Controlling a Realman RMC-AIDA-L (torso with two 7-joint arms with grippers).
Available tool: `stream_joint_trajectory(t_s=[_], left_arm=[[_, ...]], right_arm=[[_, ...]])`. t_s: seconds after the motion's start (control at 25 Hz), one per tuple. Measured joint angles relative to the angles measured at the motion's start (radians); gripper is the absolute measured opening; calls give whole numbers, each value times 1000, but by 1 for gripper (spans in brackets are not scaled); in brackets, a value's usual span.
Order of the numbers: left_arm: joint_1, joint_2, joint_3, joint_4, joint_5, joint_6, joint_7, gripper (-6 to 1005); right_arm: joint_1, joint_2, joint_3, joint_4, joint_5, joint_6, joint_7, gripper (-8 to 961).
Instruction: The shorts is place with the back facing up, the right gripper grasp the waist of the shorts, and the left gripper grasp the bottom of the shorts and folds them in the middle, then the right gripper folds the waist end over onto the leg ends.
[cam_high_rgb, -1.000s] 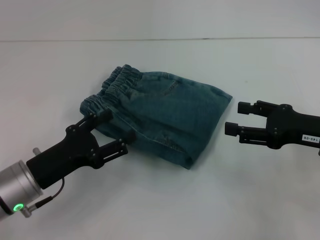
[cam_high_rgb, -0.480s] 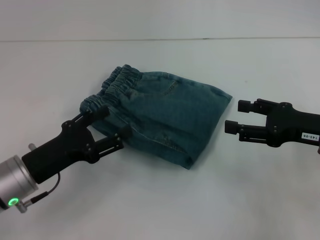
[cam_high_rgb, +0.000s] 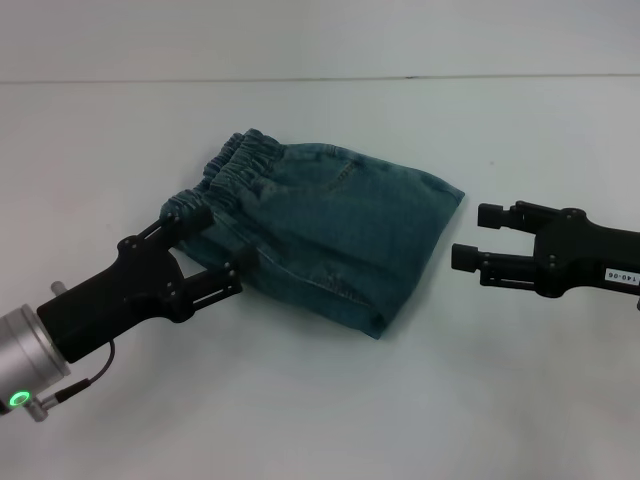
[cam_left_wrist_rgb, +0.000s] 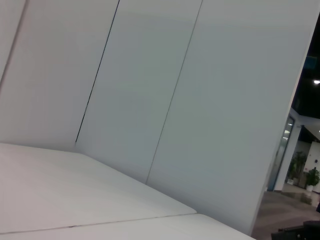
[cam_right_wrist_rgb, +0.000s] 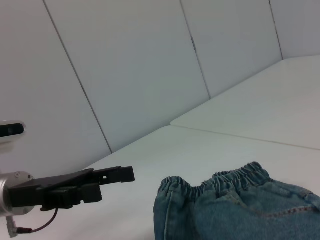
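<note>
The blue denim shorts (cam_high_rgb: 330, 225) lie folded in half on the white table (cam_high_rgb: 320, 400), elastic waist at the back left and leg ends toward the front right. My left gripper (cam_high_rgb: 220, 250) is open at the waist's near-left corner, both its fingertips over the fabric's edge. My right gripper (cam_high_rgb: 476, 235) hovers open just right of the shorts, a small gap from the hem. In the right wrist view the shorts (cam_right_wrist_rgb: 240, 205) fill the low right and the left gripper (cam_right_wrist_rgb: 107, 182) shows beside them. The left wrist view shows table, wall and, at the right edge, the room beyond.
White wall panels (cam_right_wrist_rgb: 130, 65) rise behind the table's far edge (cam_high_rgb: 320, 78). Bare white tabletop surrounds the shorts on every side.
My left arm has shifted only slightly, its open fingers still at the waist's corner. The right gripper and the shorts have barely moved.
</note>
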Motion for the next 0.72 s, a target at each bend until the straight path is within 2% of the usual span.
stream_joint_trajectory(t_s=[0.72], left_arm=[[3, 0, -7, 0, -8, 3, 4, 910]], right_arm=[[-3, 2, 5, 29, 22, 24, -38, 870]])
